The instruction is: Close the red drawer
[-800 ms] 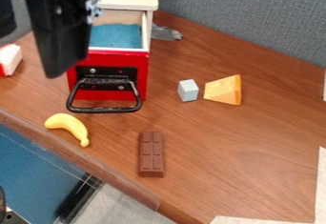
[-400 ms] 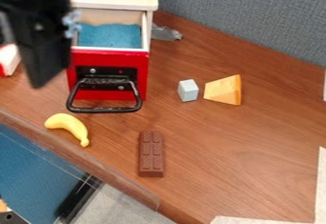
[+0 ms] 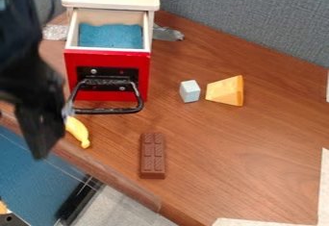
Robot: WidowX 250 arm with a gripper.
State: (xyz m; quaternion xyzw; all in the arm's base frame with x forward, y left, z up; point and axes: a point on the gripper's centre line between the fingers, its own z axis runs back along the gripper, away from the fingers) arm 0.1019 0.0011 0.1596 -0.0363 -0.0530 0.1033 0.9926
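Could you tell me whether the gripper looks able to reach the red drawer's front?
Probably yes: the gripper hangs left of the open red drawer in the picture, and nothing seems to block its front, though the black handle juts out.

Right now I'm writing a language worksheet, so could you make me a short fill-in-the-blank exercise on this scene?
1. The red drawer is not closed but ____.
2. The colour of its handle is ____.
3. Of the banana and the chocolate bar, the one partly hidden behind the robot is the ____.

Missing words: open; black; banana.
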